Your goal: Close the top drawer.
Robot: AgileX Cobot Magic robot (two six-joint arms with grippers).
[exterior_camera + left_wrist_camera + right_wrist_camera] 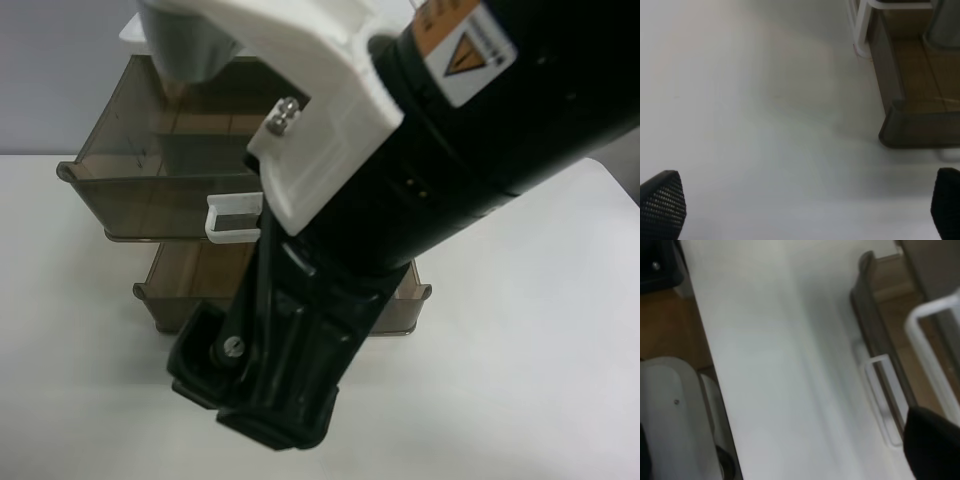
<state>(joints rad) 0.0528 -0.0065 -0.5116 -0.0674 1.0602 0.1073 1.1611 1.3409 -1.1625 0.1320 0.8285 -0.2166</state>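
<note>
Top drawer: pulled out, white handle up front, bare brown floor showing, arm across it.
Lower drawer: out too, sitting on the surface.
Left gripper: spread wide above the surface.
Right gripper: one fingertip showing, can't tell.

The high camera looked down, an arm close at one o'clock; both wrist cameras faced the table, sharing the drawer stack.
</note>
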